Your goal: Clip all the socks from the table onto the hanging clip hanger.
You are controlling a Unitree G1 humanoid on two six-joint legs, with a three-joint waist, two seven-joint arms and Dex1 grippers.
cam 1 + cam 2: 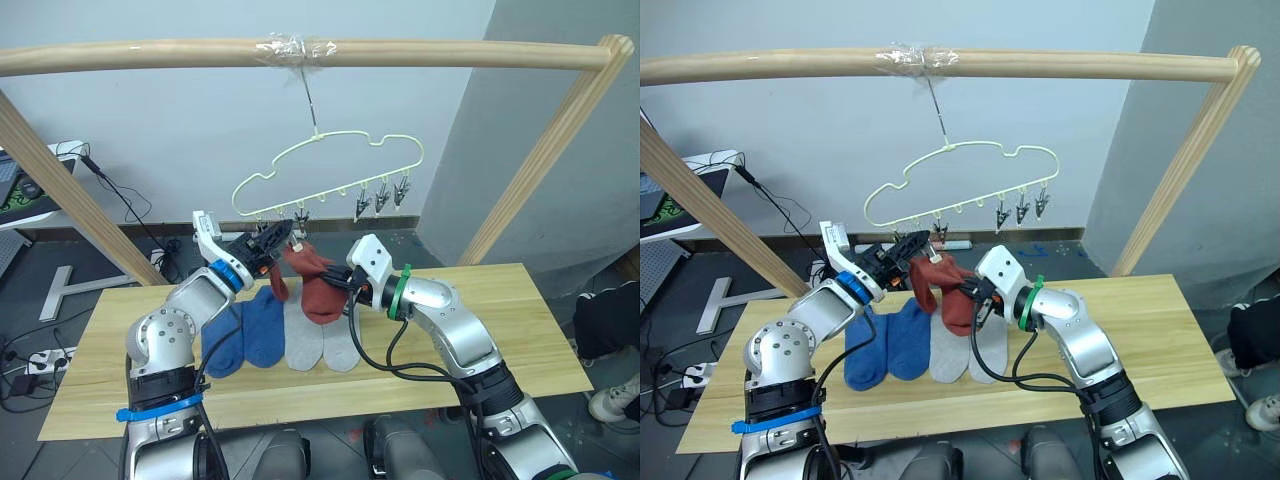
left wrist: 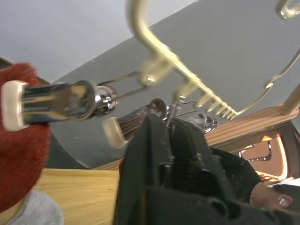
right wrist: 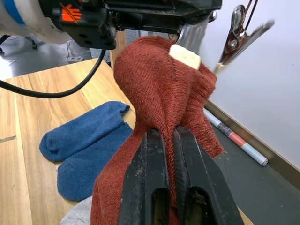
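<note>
Rust red sock (image 3: 161, 89) held up under the clip hanger (image 1: 330, 170), at its leftmost clips (image 1: 298, 216). Right gripper (image 3: 169, 140) pinches the sock's fabric, jaws nearly closed on it. Left gripper (image 1: 272, 242) squeezes a clip, fingers clamped narrow. Two blue socks (image 1: 245, 335) and two grey socks (image 1: 322, 345) lie on the table (image 1: 520, 330).

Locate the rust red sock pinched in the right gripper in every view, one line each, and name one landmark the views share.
Left eye view: rust red sock, centre, lifted above the table.
Right eye view: centre, just below the clip hanger.
Left wrist view: at the picture's edge, beside a metal clip.
Right wrist view: centre, pinched in the right gripper.
Shared landmark: that clip.
</note>
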